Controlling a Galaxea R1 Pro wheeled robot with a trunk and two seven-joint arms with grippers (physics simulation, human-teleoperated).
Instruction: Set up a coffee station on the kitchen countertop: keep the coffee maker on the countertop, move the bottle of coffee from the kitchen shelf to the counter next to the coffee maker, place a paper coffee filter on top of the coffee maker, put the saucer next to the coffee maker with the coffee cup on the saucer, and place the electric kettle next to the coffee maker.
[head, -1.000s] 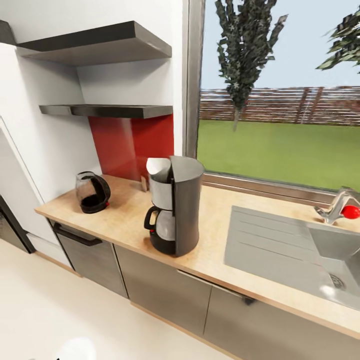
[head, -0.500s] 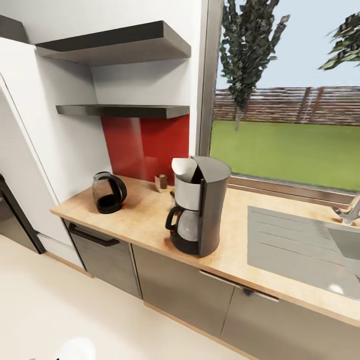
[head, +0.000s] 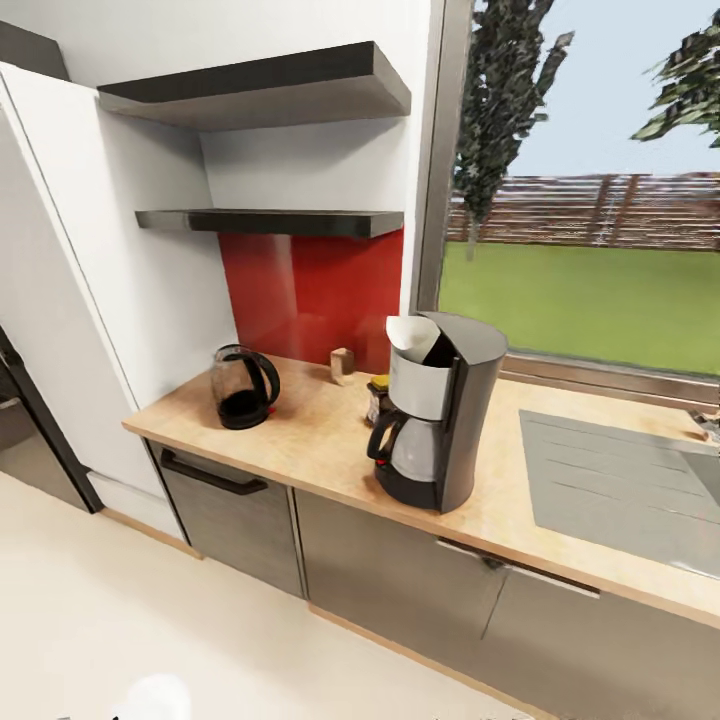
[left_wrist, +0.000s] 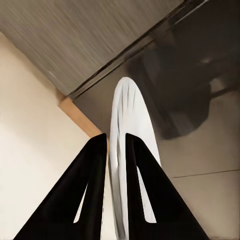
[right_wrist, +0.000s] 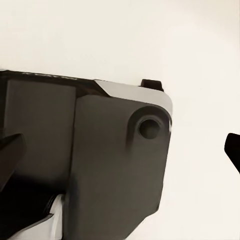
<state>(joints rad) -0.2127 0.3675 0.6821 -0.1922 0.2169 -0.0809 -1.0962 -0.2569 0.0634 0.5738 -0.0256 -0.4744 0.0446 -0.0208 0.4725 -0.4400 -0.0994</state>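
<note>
Two black boards hung on the white wall above the coffee maker: a thick matte one higher up and a thin glossy shelf below it, over a shiny red splashback. The coffee maker itself was a tall black machine with a silver-grey basket, a glass carafe with a black handle, and a white paper filter sitting in its open top. It stood on the long countertop, a pale wood-grain slab over brushed grey cabinet fronts. Just behind the coffee maker, on its wall side, a small dark jar with a yellow lid peeked out, touching or nearly touching it; I could not tell which. Farther from the coffee maker along the wall stood a small tan shaker, and well apart toward the counter's end sat a rounded kettle of dark glass on a black base. On the coffee maker's other side a flat grey draining board was set into the wood.

The left gripper pointed toward a grey cabinet front, its two black tapered fingers closed tight on a thin, smooth white plate seen edge-on. In the right wrist view, dark grey robot housing lay over cream floor, and a black tip showed at each side edge of the view; whether the right gripper was open or closed could not be told.
</note>
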